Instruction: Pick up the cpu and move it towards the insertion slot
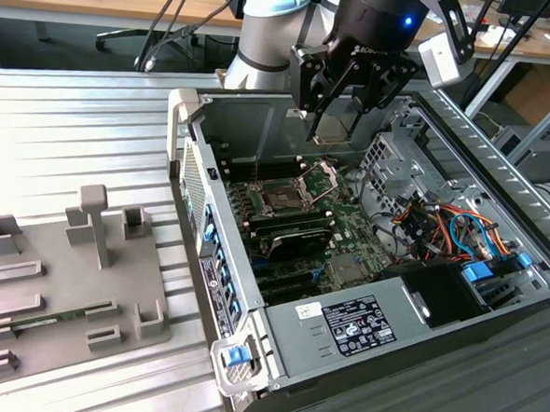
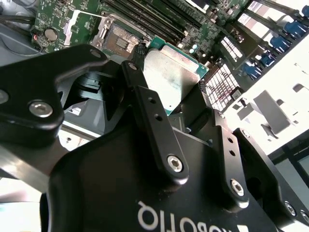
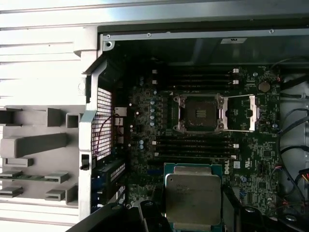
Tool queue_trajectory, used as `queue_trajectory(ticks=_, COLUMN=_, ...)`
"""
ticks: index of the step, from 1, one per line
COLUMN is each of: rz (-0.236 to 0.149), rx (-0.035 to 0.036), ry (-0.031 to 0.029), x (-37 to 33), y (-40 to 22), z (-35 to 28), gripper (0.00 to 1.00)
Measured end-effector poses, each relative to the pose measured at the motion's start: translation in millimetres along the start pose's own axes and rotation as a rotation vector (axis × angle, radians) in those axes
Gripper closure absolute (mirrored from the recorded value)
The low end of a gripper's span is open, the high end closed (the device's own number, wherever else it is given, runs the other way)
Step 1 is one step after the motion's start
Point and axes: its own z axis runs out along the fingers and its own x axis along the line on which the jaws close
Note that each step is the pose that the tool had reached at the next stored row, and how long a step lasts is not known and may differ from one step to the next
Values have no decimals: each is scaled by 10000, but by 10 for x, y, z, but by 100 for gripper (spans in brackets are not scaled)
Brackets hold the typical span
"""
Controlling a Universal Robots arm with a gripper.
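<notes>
My gripper (image 1: 334, 133) hangs above the open computer case, shut on the cpu (image 1: 333, 126), a flat square chip with a silvery top. In both wrist views the cpu (image 2: 170, 77) (image 3: 193, 193) sits between the two black fingers (image 2: 139, 55). The insertion slot (image 1: 283, 199) lies on the green motherboard below the gripper and toward the exterior view's left. It is a dark square socket (image 3: 199, 113) with a metal frame, and its hinged bracket (image 3: 242, 113) is swung open beside it. The socket also appears in the second wrist view (image 2: 120, 41). The cpu is held well above the board, apart from the socket.
The case's metal walls (image 1: 189, 154) surround the board. Black memory slots (image 1: 296, 235), a power supply (image 1: 361, 323), a drive cage (image 1: 390, 157) and coloured cables (image 1: 451, 226) crowd the inside. A grey plastic tray (image 1: 27, 284) lies on the ribbed table at the exterior view's left.
</notes>
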Motion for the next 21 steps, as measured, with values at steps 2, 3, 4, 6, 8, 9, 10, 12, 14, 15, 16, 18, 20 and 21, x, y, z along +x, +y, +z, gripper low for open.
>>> queue_trajectory(ticks=2, rz=0, rx=9, ry=0, x=-19, y=10, z=5, gripper=45)
queue_trajectory(ticks=3, rz=1, rx=14, ry=0, x=-29, y=15, z=7, gripper=45)
queue_trajectory(ticks=4, rz=1, rx=19, ry=0, x=-38, y=19, z=9, gripper=45)
queue_trajectory(ticks=6, rz=1, rx=24, ry=0, x=-48, y=24, z=12, gripper=45)
queue_trajectory(ticks=8, rz=0, rx=30, ry=1, x=-59, y=30, z=15, gripper=45)
queue_trajectory(ticks=9, rz=0, rx=32, ry=0, x=-65, y=33, z=16, gripper=45)
queue_trajectory(ticks=10, rz=0, rx=35, ry=1, x=-70, y=35, z=18, gripper=45)
queue_trajectory(ticks=12, rz=1, rx=45, ry=1, x=-88, y=45, z=22, gripper=45)
queue_trajectory(ticks=14, rz=0, rx=58, ry=1, x=-111, y=57, z=28, gripper=45)
queue_trajectory(ticks=15, rz=0, rx=62, ry=1, x=-118, y=60, z=29, gripper=45)
queue_trajectory(ticks=16, rz=0, rx=65, ry=1, x=-123, y=62, z=30, gripper=45)
queue_trajectory(ticks=18, rz=0, rx=71, ry=1, x=-135, y=68, z=34, gripper=45)
queue_trajectory(ticks=20, rz=0, rx=79, ry=1, x=-147, y=74, z=37, gripper=45)
queue_trajectory(ticks=21, rz=1, rx=82, ry=1, x=-153, y=77, z=38, gripper=45)
